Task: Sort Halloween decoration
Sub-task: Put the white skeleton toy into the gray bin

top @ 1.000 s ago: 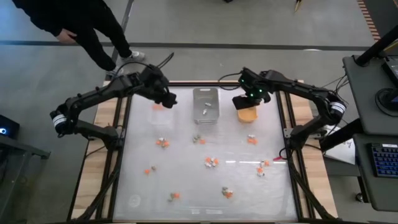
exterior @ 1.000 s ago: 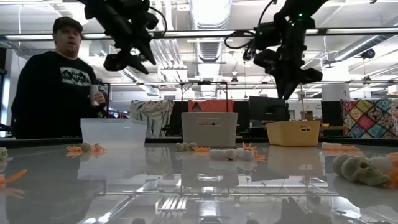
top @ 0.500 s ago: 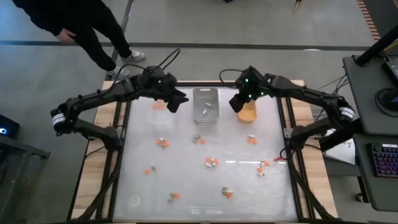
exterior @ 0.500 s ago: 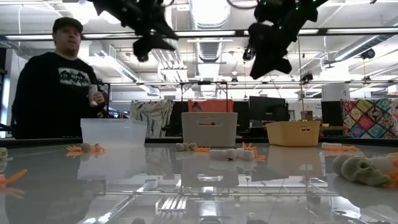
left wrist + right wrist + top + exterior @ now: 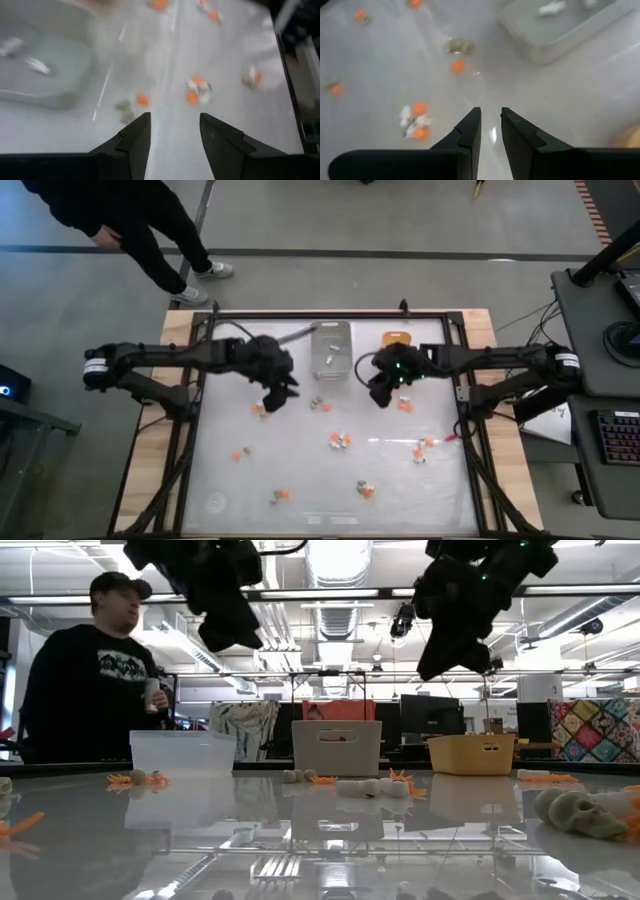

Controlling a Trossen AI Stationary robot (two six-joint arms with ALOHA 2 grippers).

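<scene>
Left claw (image 5: 277, 395) open, right claw (image 5: 381, 388) slightly parted, both empty, high above worktop (image 5: 300, 470). Best: descend straight over one trinket (image 5: 318, 403) near grey tray (image 5: 331, 350), straddle, then close.

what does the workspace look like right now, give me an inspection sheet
surface: pale glossy table in a dark frame, lying on wood.
job's things: small orange, white and tan trinkets scattered across the table; the grey tray holds a few pale pieces.
trays: clear tray, grey tray and orange-yellow tray in a row at the far edge.
clutter: nothing seen.
grippers: left gripper open, above the table near the grey tray; right gripper nearly closed and empty, on that tray's other side.
cables: dark leads run along both arms.
surroundings: a person in dark clothes stands behind the table; a desk with a keyboard beside it.
</scene>
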